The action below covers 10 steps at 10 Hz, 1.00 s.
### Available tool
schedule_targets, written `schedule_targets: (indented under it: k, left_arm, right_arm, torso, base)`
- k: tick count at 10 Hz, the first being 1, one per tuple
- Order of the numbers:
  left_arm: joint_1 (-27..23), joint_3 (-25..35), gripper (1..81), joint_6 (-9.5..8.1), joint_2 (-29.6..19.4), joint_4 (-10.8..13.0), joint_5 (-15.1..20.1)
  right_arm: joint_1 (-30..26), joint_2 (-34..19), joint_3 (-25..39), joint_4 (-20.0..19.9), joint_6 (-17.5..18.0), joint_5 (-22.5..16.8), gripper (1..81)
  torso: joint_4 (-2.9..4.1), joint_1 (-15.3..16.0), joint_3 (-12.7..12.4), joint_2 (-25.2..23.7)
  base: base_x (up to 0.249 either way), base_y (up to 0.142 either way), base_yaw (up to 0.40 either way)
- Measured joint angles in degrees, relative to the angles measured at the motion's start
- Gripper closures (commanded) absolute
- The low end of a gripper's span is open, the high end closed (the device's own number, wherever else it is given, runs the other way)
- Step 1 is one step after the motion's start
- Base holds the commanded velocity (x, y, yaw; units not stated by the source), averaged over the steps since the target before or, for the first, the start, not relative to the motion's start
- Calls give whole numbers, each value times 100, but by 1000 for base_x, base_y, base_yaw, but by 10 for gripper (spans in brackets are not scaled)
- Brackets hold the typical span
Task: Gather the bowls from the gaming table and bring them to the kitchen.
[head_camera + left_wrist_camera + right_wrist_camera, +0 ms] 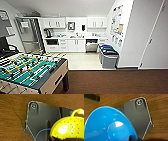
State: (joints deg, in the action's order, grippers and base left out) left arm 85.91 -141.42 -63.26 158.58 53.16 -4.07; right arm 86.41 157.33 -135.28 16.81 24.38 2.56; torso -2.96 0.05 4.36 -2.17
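Left wrist view is showing a yellow bowl, glossy plastic, round, pierced with small dark holes and carrying a looped handle at its rim; it is sitting close against the camera above a brown wood-grain floor. Whether the left gripper's fingers are pinching it cannot be told. In the right wrist view a smooth, glossy blue bowl, round and shallow with a bright highlight in its well, is looming over the same brown floor; the right gripper's state cannot be told either. Nothing is visible inside either bowl.

In the head view the kitchen is lying ahead: white handled cabinets above and below a white counter, a dark soap dispenser on the wall. Grey bins with dark and blue lids are standing by the right wall near a white door. A foosball table, green field crossed by rods, is occupying the near left on the brown floor.
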Motion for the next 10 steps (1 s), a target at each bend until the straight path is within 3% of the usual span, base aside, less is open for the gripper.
schedule_targets:
  k: [10]
  left_arm:
    - [-24, 0, 811, 0, 0, 67, -6]
  right_arm:
    - [-22, 33, -63, 18, -2, 2, 811]
  torso:
    - [0, -2, 0, 0]
  base:
    - [168, 0, 0]
